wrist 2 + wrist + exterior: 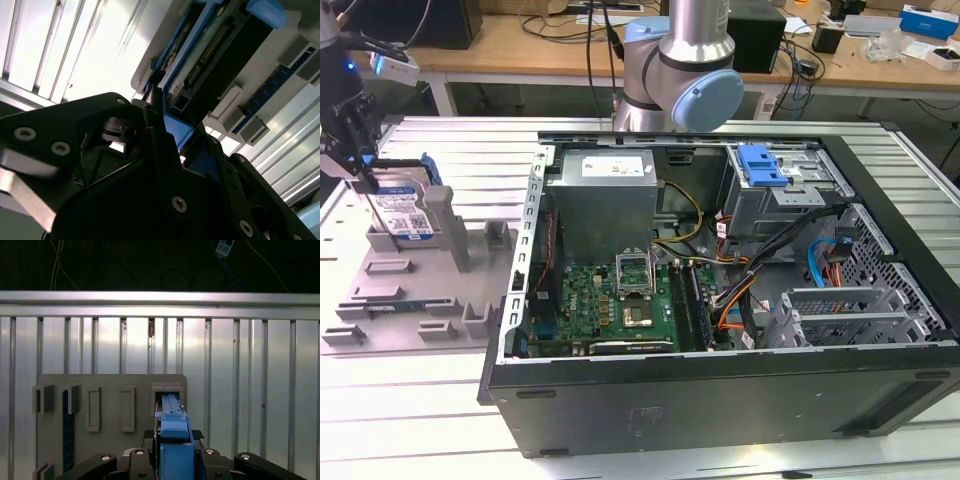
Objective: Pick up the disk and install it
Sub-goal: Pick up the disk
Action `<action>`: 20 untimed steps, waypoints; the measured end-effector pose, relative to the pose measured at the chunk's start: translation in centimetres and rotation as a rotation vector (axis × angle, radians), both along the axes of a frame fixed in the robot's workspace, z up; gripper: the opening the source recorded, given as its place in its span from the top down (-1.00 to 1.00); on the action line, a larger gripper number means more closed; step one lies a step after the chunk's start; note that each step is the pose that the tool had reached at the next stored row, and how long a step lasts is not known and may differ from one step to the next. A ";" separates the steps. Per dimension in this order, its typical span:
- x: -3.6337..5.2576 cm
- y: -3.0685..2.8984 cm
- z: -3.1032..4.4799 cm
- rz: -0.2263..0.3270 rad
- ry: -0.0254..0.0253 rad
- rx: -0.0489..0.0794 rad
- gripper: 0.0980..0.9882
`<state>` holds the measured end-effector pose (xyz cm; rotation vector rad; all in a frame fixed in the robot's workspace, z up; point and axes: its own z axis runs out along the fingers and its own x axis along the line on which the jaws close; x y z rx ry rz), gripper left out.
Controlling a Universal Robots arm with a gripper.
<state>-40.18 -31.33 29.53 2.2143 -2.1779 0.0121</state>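
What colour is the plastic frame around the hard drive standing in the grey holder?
Bright blue. The carrier bracket shows best in the first wrist view.

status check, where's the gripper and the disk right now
Gripper shut on the disk, at its blue carrier. Disk upright in the grey holder, exterior view's left, outside the open case. Loose cables lie by the drive cage.

Open air over the grey holder (420, 282) and over the open computer case (720, 395). Tall post (440, 215) stands just beside the disk (400, 212). The case wall (530, 235) rises between holder and case. Inside, power supply (605, 195) and loose cables (752, 268) crowd the drive cage (790, 198), blue clip (763, 165) on top.
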 end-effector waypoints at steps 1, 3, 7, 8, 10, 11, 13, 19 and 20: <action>0.00 0.00 0.00 0.000 0.0001 0.000 0.39; 0.00 -0.04 0.00 0.000 0.0002 0.002 0.39; 0.00 -0.11 -0.01 0.000 -0.0001 0.015 0.39; 0.00 -0.12 -0.01 0.000 -0.0001 0.016 0.39; 0.00 -0.13 -0.01 0.000 0.0000 0.016 0.39; 0.00 -0.13 -0.01 0.000 -0.0001 0.016 0.39; 0.00 -0.13 0.00 0.000 -0.0001 0.016 0.39; 0.00 -0.13 0.09 0.000 0.0000 0.016 0.39; 0.00 -0.13 0.11 0.000 0.0000 0.016 0.39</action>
